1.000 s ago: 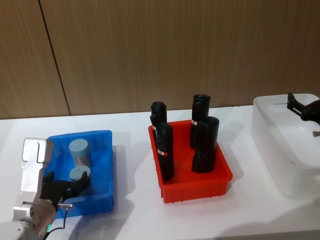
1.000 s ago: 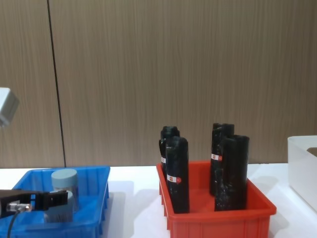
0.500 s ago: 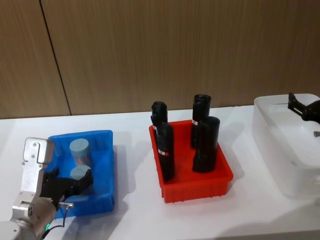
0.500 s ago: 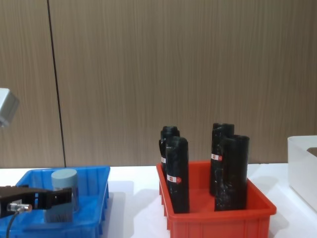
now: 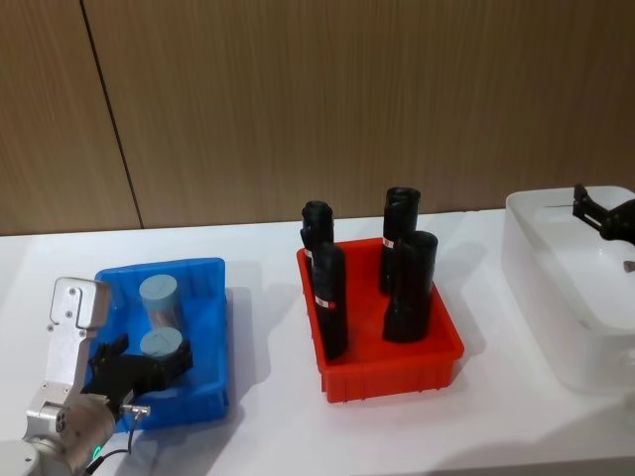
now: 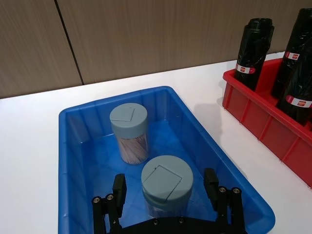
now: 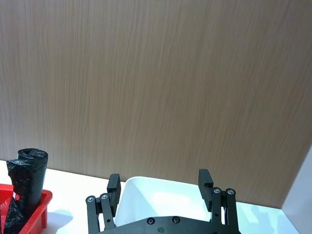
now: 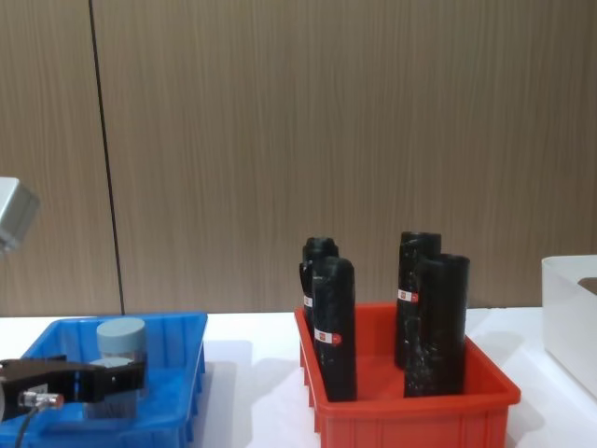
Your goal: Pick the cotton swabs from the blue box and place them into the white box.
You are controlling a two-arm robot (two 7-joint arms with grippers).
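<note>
Two cotton swabs jars with grey-blue lids stand in the blue box (image 5: 210, 327): a far one (image 5: 159, 296) and a near one (image 5: 162, 346). My left gripper (image 5: 147, 357) is open, with one finger on each side of the near jar (image 6: 167, 183) and a small gap at both sides. In the left wrist view its fingers (image 6: 119, 187) flank the lid, and the far jar (image 6: 129, 131) stands behind. The chest view shows the left gripper (image 8: 75, 381) low in the blue box (image 8: 182, 373). My right gripper (image 5: 598, 211) hangs open and empty over the white box (image 5: 571, 317).
A red bin (image 5: 392, 375) holding several tall black cylinders (image 5: 409, 288) stands between the blue and white boxes on the white table (image 5: 268, 416). A wood-panelled wall rises behind. The right wrist view shows the white box (image 7: 161, 200) below the right gripper (image 7: 159, 181).
My left gripper has moved slightly forward, so its fingers now straddle the near jar. The right arm has not moved.
</note>
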